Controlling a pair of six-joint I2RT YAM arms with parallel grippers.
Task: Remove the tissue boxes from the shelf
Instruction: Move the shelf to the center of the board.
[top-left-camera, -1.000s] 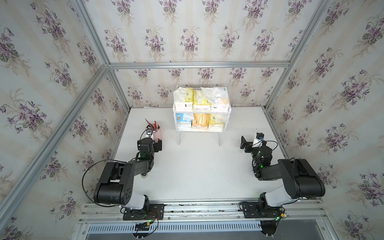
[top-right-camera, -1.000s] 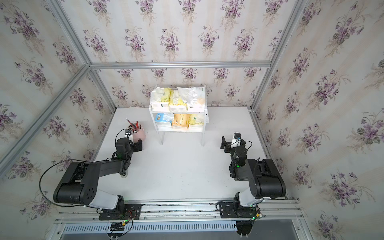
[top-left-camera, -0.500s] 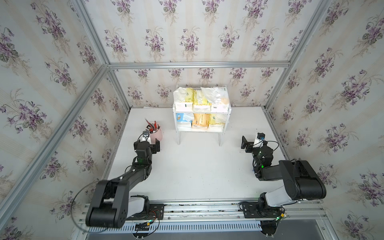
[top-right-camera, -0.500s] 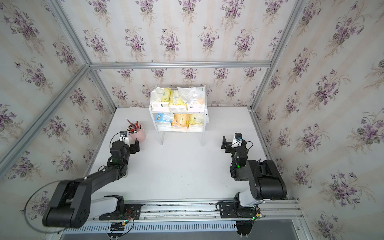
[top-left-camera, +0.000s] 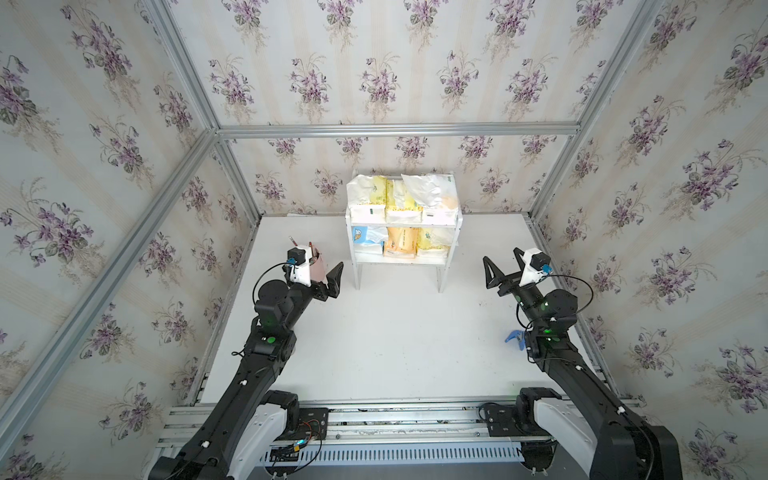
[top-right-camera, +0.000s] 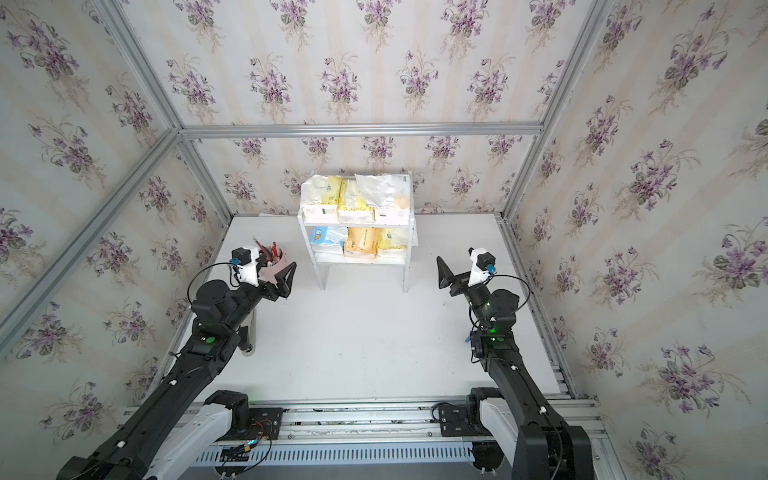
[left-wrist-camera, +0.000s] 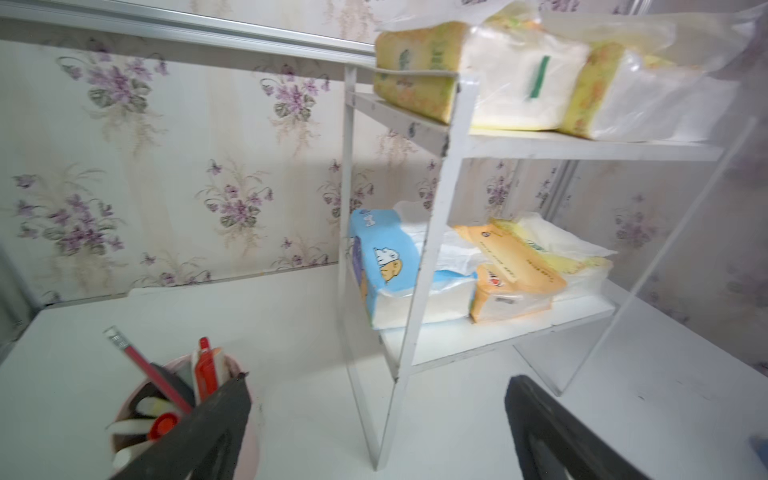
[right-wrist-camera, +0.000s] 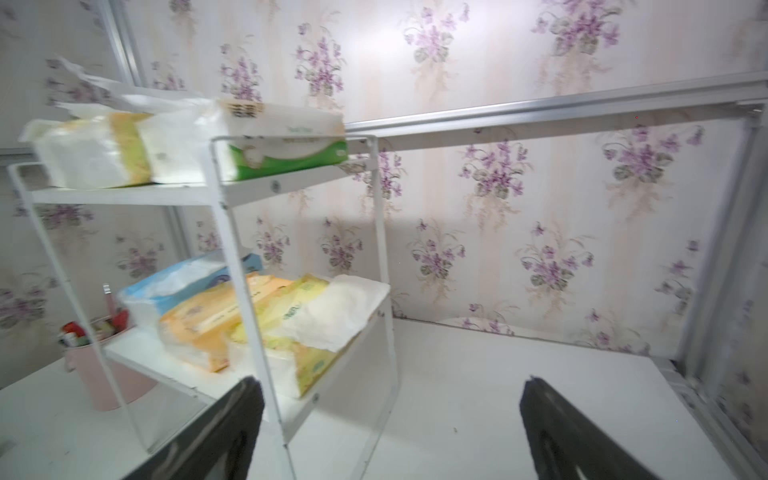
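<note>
Left gripper (top-left-camera: 323, 277) and right gripper (top-left-camera: 501, 257), jaws wide, empty, seemingly clear of the shelf (top-left-camera: 401, 225).

Both top views are bright, even and sharp, edges bowing a bit. Wrist views look smeared, probably motion blur; right wrist's wallpaper (right-wrist-camera: 465, 95) glares upper centre.

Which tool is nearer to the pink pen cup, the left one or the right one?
Left. The left tool is close beside the pink pen cup. The right tool is far off, past the opposite side of the shelf.
</note>
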